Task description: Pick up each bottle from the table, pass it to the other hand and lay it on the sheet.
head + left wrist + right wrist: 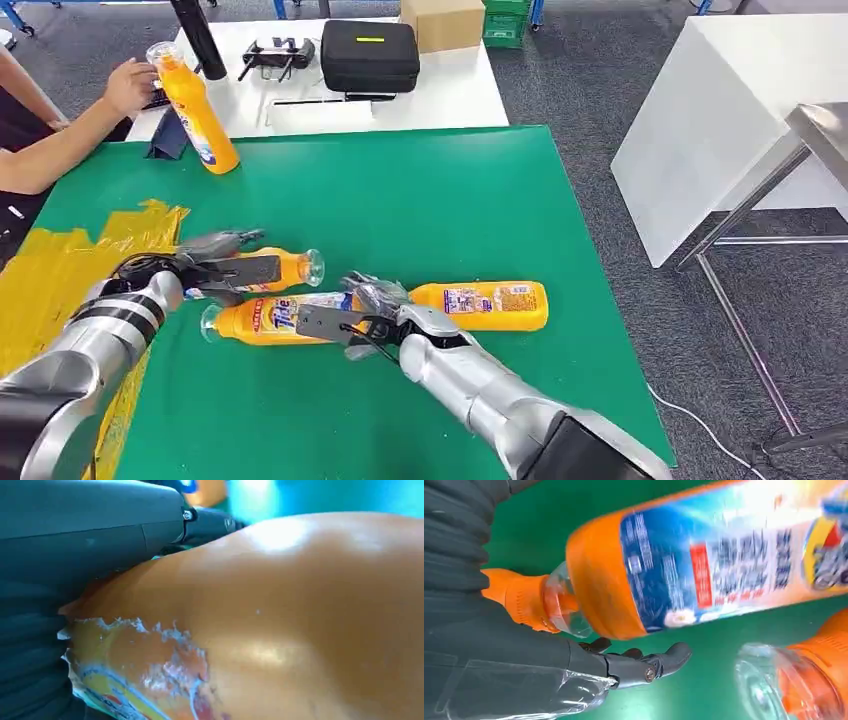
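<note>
An orange bottle with a big label is seen lying on the green sheet, and the right hand is laid at its base end with the fingers loosely spread, though whether it is really held cannot be told. Just behind it, a second orange bottle is held in the left hand, and a third bottle is seen lying beside the right hand. Farther back, a fourth bottle stands upright on the sheet's far edge beside a person's hand.
</note>
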